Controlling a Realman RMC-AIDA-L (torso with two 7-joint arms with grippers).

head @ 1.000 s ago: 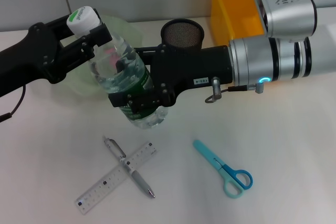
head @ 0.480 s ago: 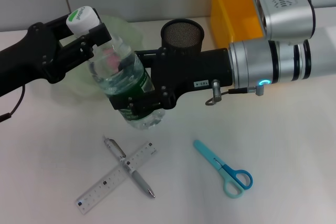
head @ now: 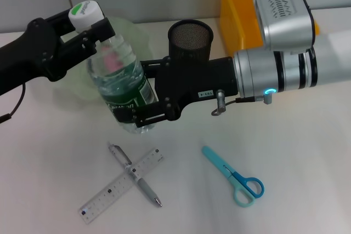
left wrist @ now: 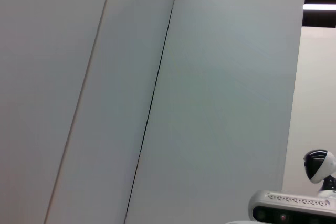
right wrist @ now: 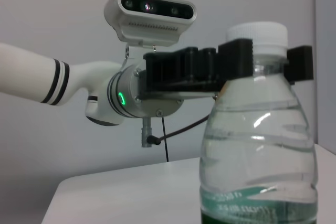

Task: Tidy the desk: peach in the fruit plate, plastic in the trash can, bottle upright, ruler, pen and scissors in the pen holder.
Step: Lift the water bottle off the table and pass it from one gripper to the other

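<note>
While the left arm holds it, the bottle (head: 122,89) has straightened a little but still leans clearly in the head view — its base has slid left and now seems to sit on the desk (head: 296,163). I see the left gripper (head: 90,26) clamped at the neck under the white cap, the right gripper (head: 143,108) open around the green label. The ruler (head: 122,184) and pen (head: 135,174) lie crossed on the near side, the scissors (head: 235,177) to their right, all untouched. My left wrist view shows mostly wall. In the right wrist view the left gripper (right wrist: 262,66) pinches the neck of the bottle (right wrist: 258,156), which stands straight — I judge backing the right gripper away comes next.
</note>
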